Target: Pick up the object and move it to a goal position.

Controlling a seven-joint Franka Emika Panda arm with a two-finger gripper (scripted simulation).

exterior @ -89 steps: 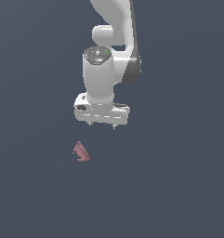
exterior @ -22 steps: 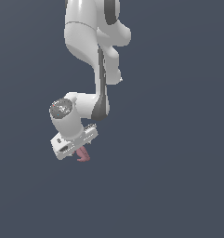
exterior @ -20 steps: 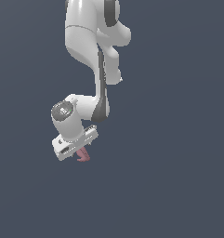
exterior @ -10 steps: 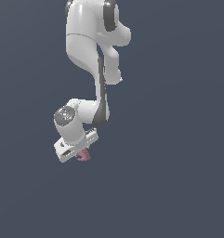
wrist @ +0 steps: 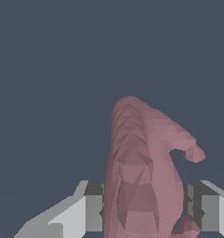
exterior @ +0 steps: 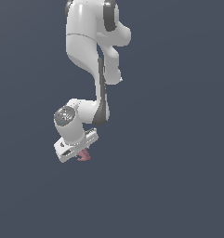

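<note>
Flat dark slate-blue background is filling both views, with no edge or surface line showing anywhere. Against it the glossy white Franka arm with dark joint bands is bending down from the top of the exterior view and folding toward that view's left, whereas four and a half seconds ago it was hanging nearly straight, with its hand well above the object and apart from it. Over the last second the arm's pose is staying essentially the same, the wrist sitting in the same place in the exterior view. The white two-fingered gripper is now sitting tilted, its grey fingers closing from both sides on the small dusty pink-red lumpy object with a hooked end. In the exterior view that object is peeking out just beneath the gripper body, mostly hidden. In the wrist view it is standing between the fingers as a faceted, ridged mass, its rounded tip pointing away from the palm and a small hook curling off one side.
</note>
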